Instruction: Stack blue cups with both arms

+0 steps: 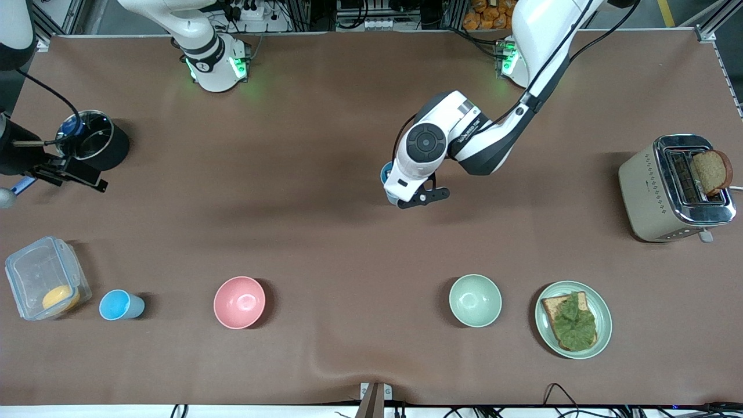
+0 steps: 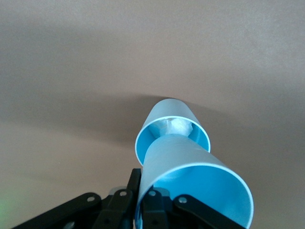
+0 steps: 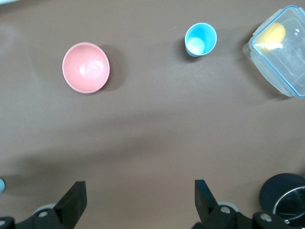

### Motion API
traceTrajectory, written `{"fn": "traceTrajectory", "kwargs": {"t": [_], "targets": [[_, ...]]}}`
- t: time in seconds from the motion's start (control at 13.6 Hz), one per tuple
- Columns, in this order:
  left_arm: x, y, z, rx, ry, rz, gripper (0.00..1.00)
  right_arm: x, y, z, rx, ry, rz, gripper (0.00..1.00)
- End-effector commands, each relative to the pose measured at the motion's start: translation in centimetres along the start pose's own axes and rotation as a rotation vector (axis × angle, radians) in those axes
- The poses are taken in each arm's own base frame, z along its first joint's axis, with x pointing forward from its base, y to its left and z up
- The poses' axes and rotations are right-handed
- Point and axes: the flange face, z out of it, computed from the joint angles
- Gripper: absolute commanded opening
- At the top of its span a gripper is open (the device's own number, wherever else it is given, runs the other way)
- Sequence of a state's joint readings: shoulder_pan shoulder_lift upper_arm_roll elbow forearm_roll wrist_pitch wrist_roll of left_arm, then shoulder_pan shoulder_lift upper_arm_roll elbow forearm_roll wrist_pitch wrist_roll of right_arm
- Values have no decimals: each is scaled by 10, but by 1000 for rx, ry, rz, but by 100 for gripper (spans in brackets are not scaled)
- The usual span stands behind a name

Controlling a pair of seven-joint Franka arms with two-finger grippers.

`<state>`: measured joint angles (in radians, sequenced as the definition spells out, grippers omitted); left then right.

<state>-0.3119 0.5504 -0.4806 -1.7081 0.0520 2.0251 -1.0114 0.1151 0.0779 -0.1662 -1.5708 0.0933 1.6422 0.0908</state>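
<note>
My left gripper (image 2: 143,189) is shut on the rim wall of a bright sky-blue cup (image 2: 190,174), one finger inside and one outside. The cup's base sits in the mouth of a paler blue cup (image 2: 167,117) with a white patch inside, which stands on the table. In the front view my left gripper (image 1: 393,188) is at mid-table, and the arm hides all but a sliver of the cups (image 1: 385,173). Another blue cup (image 1: 121,305) stands beside the clear container and also shows in the right wrist view (image 3: 200,39). My right gripper (image 3: 138,200) is open and empty, over the table by the black pot (image 1: 64,171).
A pink bowl (image 1: 239,302), a pale green bowl (image 1: 475,300) and a plate with topped toast (image 1: 545,325) stand near the front edge. A clear container (image 1: 35,273) stands at the right arm's end, with a black pot (image 1: 113,148) near the right gripper. A toaster (image 1: 644,191) stands at the left arm's end.
</note>
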Motion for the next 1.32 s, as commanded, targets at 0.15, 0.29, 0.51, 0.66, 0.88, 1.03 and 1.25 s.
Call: {"fn": "traceTrajectory", "kwargs": {"t": [0.15,0.29,0.51,0.66,0.88,1.03,1.25], "targets": [[13,1,-4,-28,-4,-46,14,-22,6,3,9,-18,-60,100],[18,-1,-12,-31,14,-47,100,-23,6,3,10,-18,-60,100],[23,-7,-85,-83,87,-52,100,-36,7,10,17,-18,-65,100],[34,-29,-137,-78,168,-70,100,-44,9,14,20,12,-67,100],[48,-58,-198,-71,220,-118,100,-43,2,11,-7,26,-79,100],[31,-89,-239,49,255,-116,100,-41,2,9,-30,44,-86,100],[47,-160,-289,72,273,-93,100,-37,1,5,-42,85,-93,100]]}}
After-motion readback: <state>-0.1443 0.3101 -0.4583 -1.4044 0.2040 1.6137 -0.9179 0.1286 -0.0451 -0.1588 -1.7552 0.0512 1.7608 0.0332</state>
